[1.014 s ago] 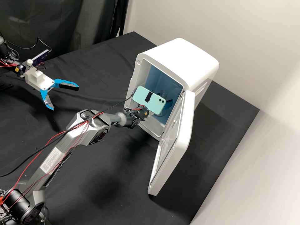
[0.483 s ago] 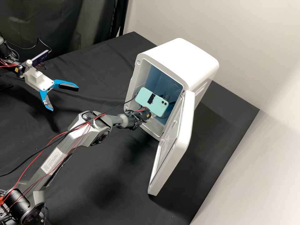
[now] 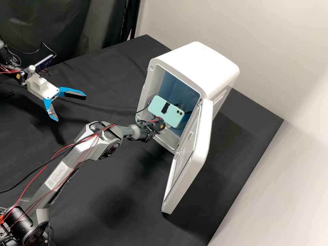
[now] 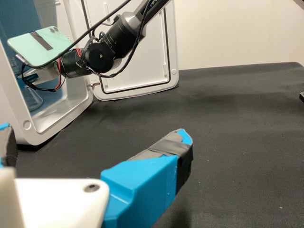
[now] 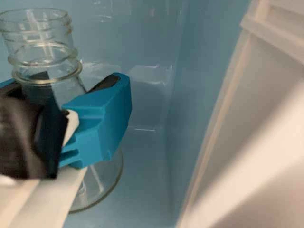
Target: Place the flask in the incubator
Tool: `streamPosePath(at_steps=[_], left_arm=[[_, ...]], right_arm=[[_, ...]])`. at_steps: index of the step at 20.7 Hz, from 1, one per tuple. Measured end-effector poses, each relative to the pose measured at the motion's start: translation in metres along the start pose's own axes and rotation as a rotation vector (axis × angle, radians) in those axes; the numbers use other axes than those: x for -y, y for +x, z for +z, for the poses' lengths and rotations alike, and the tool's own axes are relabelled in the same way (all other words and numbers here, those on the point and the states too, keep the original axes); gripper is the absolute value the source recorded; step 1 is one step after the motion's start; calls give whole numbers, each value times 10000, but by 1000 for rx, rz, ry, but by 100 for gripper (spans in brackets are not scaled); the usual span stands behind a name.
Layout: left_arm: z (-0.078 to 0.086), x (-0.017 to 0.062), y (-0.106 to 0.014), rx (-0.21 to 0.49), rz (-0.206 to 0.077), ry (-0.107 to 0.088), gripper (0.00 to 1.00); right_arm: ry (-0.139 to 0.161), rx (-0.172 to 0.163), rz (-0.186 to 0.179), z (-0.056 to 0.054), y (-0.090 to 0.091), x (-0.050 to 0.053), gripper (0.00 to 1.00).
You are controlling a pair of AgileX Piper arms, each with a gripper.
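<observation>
The white incubator (image 3: 200,65) stands on the bench with its door (image 3: 191,150) swung open and a light blue inside. My right arm (image 3: 102,140) reaches into it. In the right wrist view a clear glass flask (image 5: 42,52) stands upright with its base on the incubator floor. My right gripper (image 5: 57,88) is shut on its neck, one blue finger (image 5: 97,118) in front of the glass. The flask (image 4: 32,99) shows faintly through the opening in the left wrist view. My left gripper (image 3: 68,106) hangs open and empty above the bench at the left, far from the incubator.
A mint green phone (image 3: 168,111) is mounted on the right wrist and fills much of the opening. Red and black cables run along the right arm. The black cloth (image 3: 119,191) covers the bench. The incubator's side wall (image 5: 209,118) stands close beside the flask.
The right arm pushed a little deeper into the incubator during the first half second, then held still. The left arm has not moved.
</observation>
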Motion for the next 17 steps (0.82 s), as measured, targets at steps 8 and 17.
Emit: streamPosePath(at_steps=[8, 17], left_arm=[[0, 0, 0, 0, 0, 0, 100], [0, 0, 0, 0, 0, 0, 100]], right_arm=[[0, -9, 16, 37, 13, 47, 0], [0, 20, 27, 63, 13, 37, 100]])
